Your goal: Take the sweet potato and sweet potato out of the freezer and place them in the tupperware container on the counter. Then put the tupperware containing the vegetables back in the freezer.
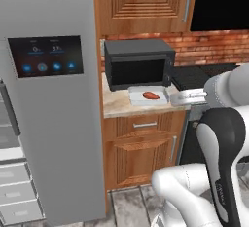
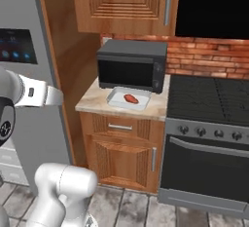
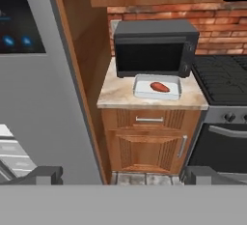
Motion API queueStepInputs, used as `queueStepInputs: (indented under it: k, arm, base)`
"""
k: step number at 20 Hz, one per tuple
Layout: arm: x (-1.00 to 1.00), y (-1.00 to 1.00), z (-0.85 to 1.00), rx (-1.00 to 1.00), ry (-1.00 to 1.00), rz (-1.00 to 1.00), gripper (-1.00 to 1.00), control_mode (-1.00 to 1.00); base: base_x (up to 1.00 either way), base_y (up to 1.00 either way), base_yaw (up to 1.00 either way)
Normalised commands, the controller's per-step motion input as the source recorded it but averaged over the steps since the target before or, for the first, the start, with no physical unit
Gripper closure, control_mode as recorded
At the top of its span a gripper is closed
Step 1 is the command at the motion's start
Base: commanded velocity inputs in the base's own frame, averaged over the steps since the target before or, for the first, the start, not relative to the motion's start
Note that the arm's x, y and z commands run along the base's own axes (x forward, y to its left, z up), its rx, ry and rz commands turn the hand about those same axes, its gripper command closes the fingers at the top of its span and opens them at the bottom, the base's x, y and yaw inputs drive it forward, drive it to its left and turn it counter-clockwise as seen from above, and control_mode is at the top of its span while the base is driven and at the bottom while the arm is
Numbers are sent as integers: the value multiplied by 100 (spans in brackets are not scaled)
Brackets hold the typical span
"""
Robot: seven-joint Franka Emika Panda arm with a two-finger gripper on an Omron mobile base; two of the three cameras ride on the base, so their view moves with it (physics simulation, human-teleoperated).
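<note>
An orange-red sweet potato [image 1: 151, 95] [image 2: 130, 98] [image 3: 159, 87] lies inside the pale tupperware container [image 1: 136, 99] [image 2: 114, 102] [image 3: 141, 91]. The container rests on the beige counter [image 1: 116, 106] [image 2: 92, 102] [image 3: 116, 98] just in front of the microwave. My gripper [image 3: 123, 175] is open and empty; its two dark fingertips [image 3: 47, 173] stand wide apart, well back from the counter and facing it. At the far left the freezer [image 1: 12, 182] [image 3: 9, 149] shows pale shelves and drawers.
A black microwave [image 1: 138, 63] [image 2: 131, 65] [image 3: 154, 50] fills the back of the counter. The fridge door with the black touch panel [image 1: 46, 55] stands left of it. The black stove [image 2: 209, 99] [image 3: 222, 81] adjoins on the right. Wooden cabinets hang above.
</note>
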Motion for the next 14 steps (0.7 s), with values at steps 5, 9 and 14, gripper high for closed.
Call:
queueStepInputs:
  k: [5, 9, 14]
  arm:
    - [0, 0, 0, 0, 0, 0, -100, 100]
    - [0, 0, 0, 0, 0, 0, -100, 100]
    - [0, 0, 0, 0, 0, 0, -100, 100]
  base:
    - [-7, 42, 19]
    - [1, 49, 32]
    - [19, 69, 26]
